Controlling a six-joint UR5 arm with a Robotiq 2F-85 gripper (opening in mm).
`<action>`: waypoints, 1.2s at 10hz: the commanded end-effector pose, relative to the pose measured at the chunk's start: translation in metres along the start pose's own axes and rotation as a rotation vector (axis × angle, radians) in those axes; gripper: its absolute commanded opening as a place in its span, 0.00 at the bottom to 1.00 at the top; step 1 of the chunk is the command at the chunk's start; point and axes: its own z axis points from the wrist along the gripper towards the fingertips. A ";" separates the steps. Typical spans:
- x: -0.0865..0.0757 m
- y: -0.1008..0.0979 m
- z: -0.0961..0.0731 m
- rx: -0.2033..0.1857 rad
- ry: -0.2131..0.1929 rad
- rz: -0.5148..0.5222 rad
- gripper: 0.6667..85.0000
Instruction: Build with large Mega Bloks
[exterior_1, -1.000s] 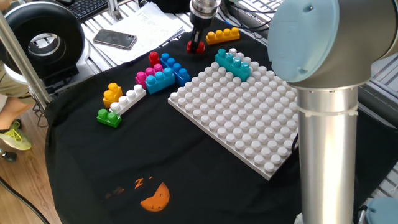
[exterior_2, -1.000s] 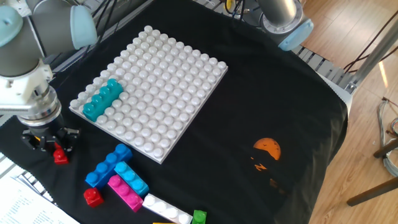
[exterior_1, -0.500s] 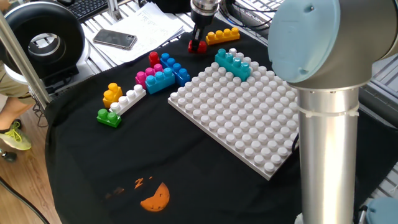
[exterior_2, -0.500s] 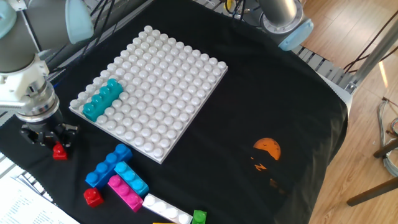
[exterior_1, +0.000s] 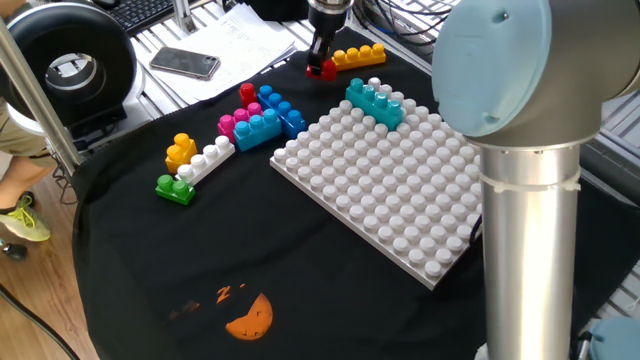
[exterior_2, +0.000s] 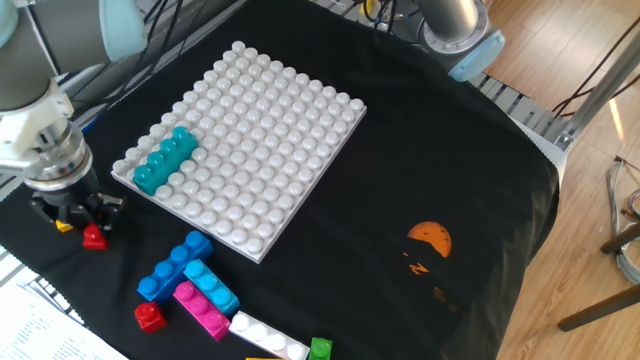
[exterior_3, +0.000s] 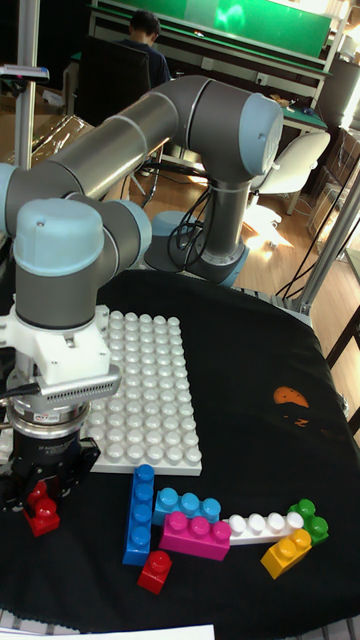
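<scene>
Gripper: fingers closed on a small red brick, which hangs low over the black cloth; whether it touches the cloth cannot be told. In the tall fixed view the gripper sits under the arm's grey wrist with the red brick between its dark fingers.
Red brick, placement: off the baseplate, beyond the corner that carries the teal brick; in one fixed view it sits just beside the end of a yellow brick at the far edge of the cloth.
Teal brick: pressed onto the white studded baseplate near one corner, lying along the edge.
Loose pile: a long blue brick lies beside a light blue brick, with a pink brick touching them; a white brick runs on from the pink one toward a green brick and a yellow brick.
Second red brick: alone on the cloth, just beside the end of the long blue brick, clear of the gripper.
Baseplate: flat on the cloth, bare studs apart from the teal brick.
Cloth mark: an orange print on the side away from the bricks.
Beyond the cloth: a dark phone lying on papers.
</scene>
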 end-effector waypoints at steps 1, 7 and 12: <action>0.006 0.009 -0.023 -0.017 0.007 0.129 0.08; 0.020 0.037 -0.061 -0.046 0.002 0.284 0.07; 0.028 0.069 -0.056 -0.059 -0.025 0.417 0.05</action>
